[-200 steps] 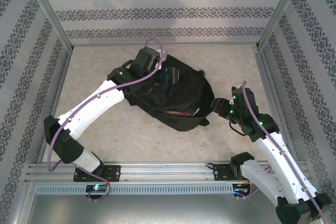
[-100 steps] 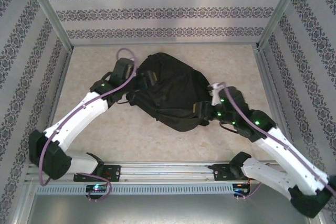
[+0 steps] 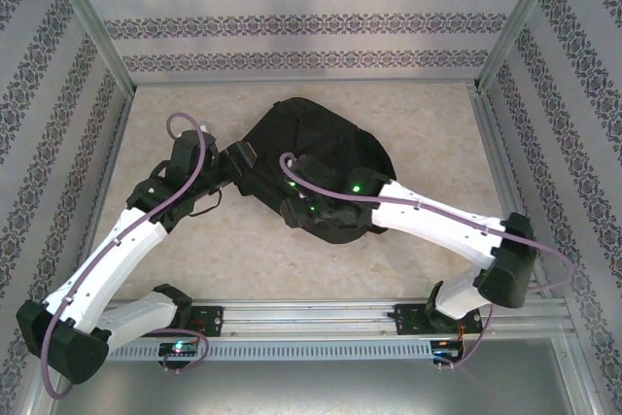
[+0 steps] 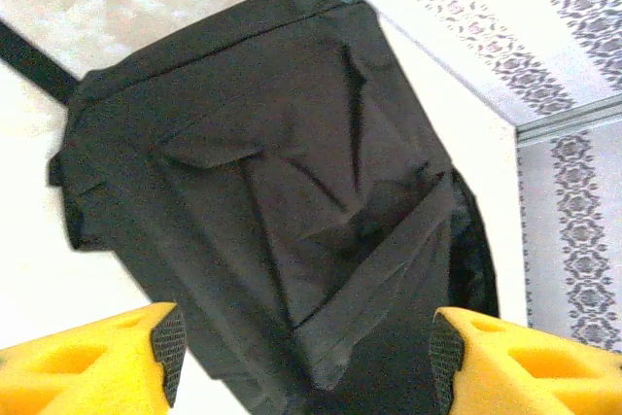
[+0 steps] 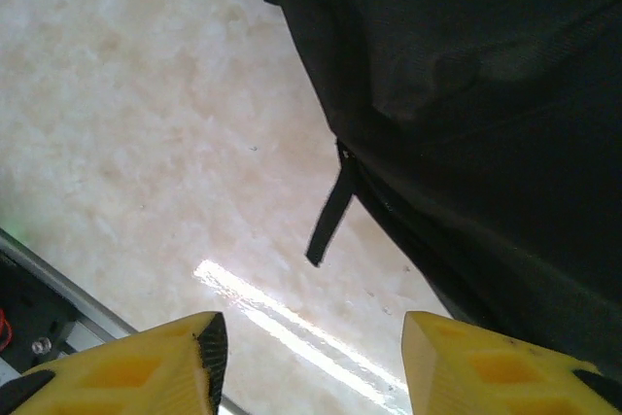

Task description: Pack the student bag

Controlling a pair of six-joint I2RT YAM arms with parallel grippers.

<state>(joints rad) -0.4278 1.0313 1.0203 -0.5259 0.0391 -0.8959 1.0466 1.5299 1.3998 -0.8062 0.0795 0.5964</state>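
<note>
The left tool [image 4: 306, 342] stands with its yellow fingers [image 4: 117, 362] spread wide at the bottom corners of the left wrist view. The student bag [image 4: 282, 172] fills the space ahead of them, and I cannot tell whether they touch it. The right tool [image 5: 311, 328] is also spread, with bare bench [image 5: 146, 94] between its fingers. The bag's dark side lies at the right of the frame, and a loose black strap near the middle.

In the top view the bag [image 3: 321, 138] lies flat at the centre of the pale mottled bench [image 3: 437, 123]. Walls [image 3: 292, 17] with patterned bands and a metal rail [image 3: 311, 313] enclose it.
</note>
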